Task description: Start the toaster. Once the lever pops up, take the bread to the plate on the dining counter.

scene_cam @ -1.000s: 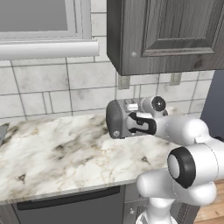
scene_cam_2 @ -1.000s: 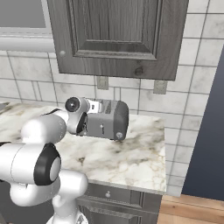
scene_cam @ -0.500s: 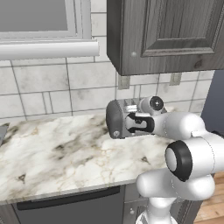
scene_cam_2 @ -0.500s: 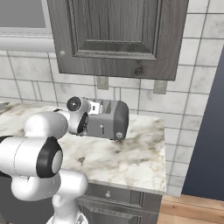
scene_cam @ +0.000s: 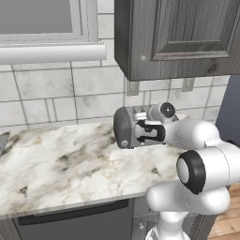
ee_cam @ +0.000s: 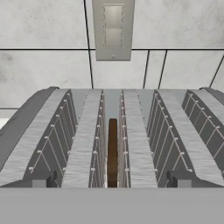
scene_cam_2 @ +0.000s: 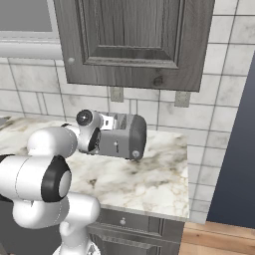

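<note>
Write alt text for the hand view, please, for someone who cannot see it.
Close view down onto a grey toaster with a dark-brown slice of bread standing on edge in a middle slot. Behind it is a pale tiled wall with a grey outlet plate.

A white, grey-veined marble tabletop [scene_cam: 61, 164] spreads under the hand, over dark cabinet fronts [scene_cam_2: 134, 234]. Beyond the hand, the wall [scene_cam: 42, 89] is pale veined tile with two grey outlet plates [scene_cam_2: 116, 94]. A dark wood-grain wall cabinet [scene_cam_2: 134, 40] hangs above the hand. Left of it sits a window sill [scene_cam: 51, 52]. Wood floor [scene_cam_2: 219, 239] shows low on the right.
</note>
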You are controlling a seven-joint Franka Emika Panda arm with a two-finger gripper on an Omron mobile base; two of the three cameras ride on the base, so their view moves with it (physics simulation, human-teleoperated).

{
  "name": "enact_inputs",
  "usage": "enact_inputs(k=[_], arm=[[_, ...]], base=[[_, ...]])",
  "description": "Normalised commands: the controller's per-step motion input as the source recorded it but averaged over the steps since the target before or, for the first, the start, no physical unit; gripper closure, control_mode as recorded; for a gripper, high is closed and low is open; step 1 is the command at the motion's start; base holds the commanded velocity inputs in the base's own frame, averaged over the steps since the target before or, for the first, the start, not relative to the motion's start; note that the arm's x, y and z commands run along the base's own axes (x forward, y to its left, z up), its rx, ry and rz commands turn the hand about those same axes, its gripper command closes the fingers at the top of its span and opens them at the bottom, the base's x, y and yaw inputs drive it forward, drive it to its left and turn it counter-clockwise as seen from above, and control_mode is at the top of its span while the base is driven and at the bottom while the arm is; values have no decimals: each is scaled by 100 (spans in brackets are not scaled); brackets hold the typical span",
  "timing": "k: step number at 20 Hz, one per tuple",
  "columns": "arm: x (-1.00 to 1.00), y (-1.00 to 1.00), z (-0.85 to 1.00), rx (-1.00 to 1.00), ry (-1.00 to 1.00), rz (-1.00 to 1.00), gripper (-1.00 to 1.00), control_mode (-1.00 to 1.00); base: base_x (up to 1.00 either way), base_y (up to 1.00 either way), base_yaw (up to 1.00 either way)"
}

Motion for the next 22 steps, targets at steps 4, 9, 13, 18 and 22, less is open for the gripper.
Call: enact_inputs(k=[4,9,13,18,22], arm=[[0,0,0,0,0,0,-100,-100],[0,0,0,0,0,0,-100,-100],[0,0,0,0,0,0,-100,-100],[0,0,0,0,0,0,-100,-100],[0,0,0,0,0,0,-100,-100]], base=[[0,0,0],[0,0,0],[0,0,0],[0,0,0],[0,0,0]])
